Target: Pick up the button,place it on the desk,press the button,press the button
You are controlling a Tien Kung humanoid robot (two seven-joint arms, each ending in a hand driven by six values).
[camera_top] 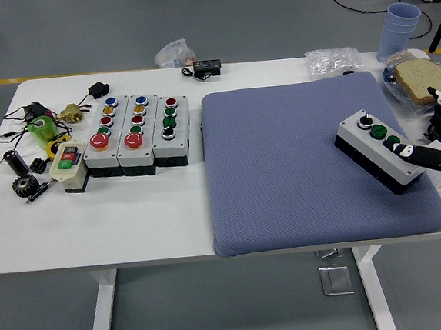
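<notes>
A grey button box [373,145] with a black base lies at an angle on the right part of the blue mat [298,173]. On top it carries a black knob and two green buttons. My right hand [435,150] comes in from the right edge and reaches the box's right end. One finger [420,155] lies across the top beside the nearer green button, and the rest of the hand is behind the far right side. The box appears to rest on the mat. My left arm is out of the picture.
Three more button boxes [137,134] stand side by side left of the mat, beside a small switch box [70,164] and loose parts and cables. At the back right are stacked blue cups [399,30], a plastic bag [333,61] and a plate with bread [426,81].
</notes>
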